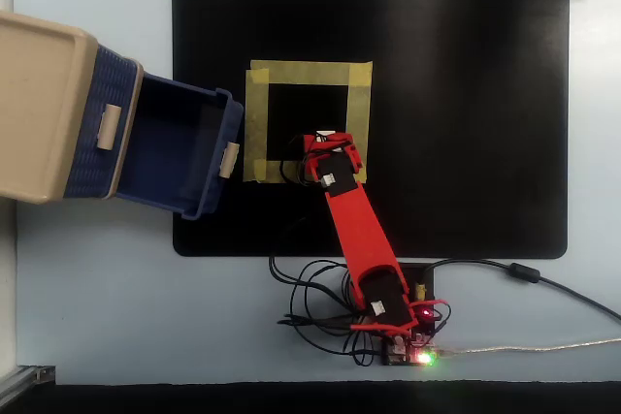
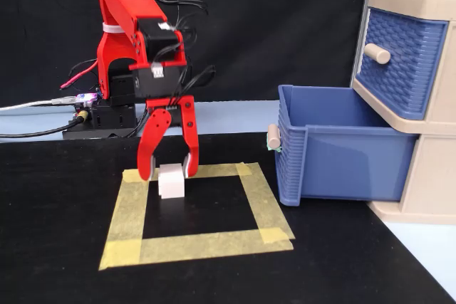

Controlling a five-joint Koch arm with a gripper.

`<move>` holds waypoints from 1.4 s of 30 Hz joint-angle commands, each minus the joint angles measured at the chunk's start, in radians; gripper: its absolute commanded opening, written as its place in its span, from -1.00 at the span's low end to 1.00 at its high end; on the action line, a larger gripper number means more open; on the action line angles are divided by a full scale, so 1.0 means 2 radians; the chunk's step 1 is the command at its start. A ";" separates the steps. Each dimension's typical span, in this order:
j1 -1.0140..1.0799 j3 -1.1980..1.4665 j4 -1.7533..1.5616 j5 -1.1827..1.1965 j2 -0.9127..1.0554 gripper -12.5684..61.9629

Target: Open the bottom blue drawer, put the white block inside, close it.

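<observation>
Straddling the block (image 2: pixel 171 181), the gripper (image 2: pixel 169 169) stands with its red jaws spread, one on each side of the white cube; whether the tips touch it cannot be told. The block rests on the black mat (image 2: pixel 64 197) inside the tape square (image 2: pixel 196 245), near its back edge in the fixed view. In the overhead view the arm (image 1: pixel 357 225) hides part of the block, reaching over the lower edge of the tape (image 1: pixel 309 74). The bottom drawer (image 2: pixel 335 151) is pulled out of the cabinet (image 2: pixel 420 169), its knob (image 2: pixel 273 137) facing the square. The top drawer (image 2: pixel 399 58) is closed.
</observation>
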 commanded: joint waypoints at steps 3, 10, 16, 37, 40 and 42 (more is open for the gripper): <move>-0.002 0.002 -0.048 0.000 -0.010 0.24; 0.002 0.002 -0.048 0.004 -0.012 -0.53; 0.022 0.005 -0.036 0.005 0.028 -0.88; -0.270 -0.785 0.360 -0.409 -0.259 -0.86; -0.272 -0.804 0.356 -0.409 -0.284 -0.68; -0.275 -0.815 0.342 -0.410 -0.294 -0.10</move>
